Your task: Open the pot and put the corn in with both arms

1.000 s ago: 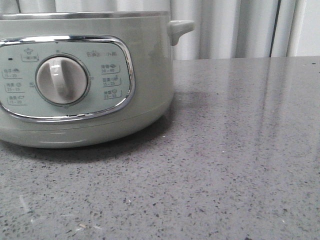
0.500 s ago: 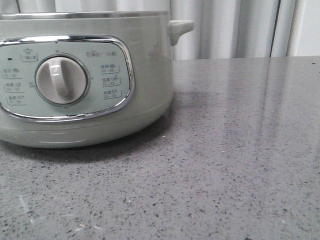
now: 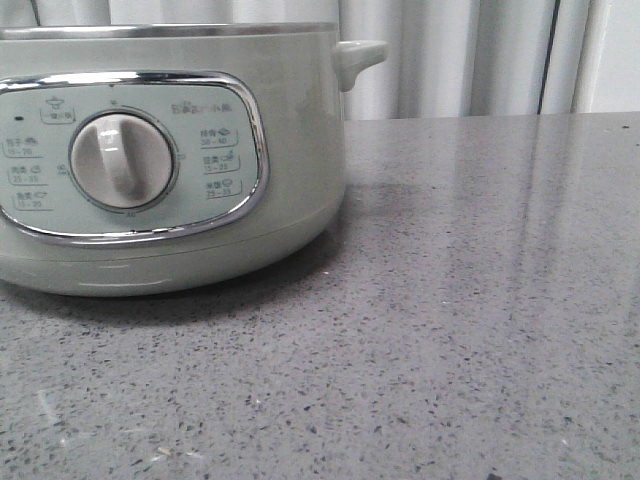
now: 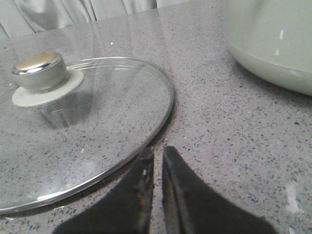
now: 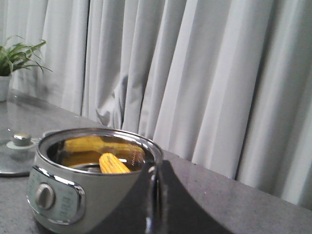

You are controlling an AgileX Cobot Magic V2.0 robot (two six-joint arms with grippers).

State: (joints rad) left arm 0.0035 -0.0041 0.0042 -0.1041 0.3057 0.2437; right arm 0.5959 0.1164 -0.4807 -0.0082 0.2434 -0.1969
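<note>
Corn (image 5: 113, 164) in uncovered pot (image 5: 97, 195); grey speckled counter (image 3: 480, 330), pale curtains (image 5: 204, 73); right pincer pressed together, left pincer open.

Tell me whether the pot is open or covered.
Open. The pot has no lid; the corn shows inside, and the glass lid lies on the counter.

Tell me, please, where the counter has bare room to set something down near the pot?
The widest bare stretch in the front view is the grey counter on the handle side of the pot, back to the curtain. The strip between the pot and the glass lid is narrower, and the left claw hangs over it. Inside the pot lies the corn.
</note>
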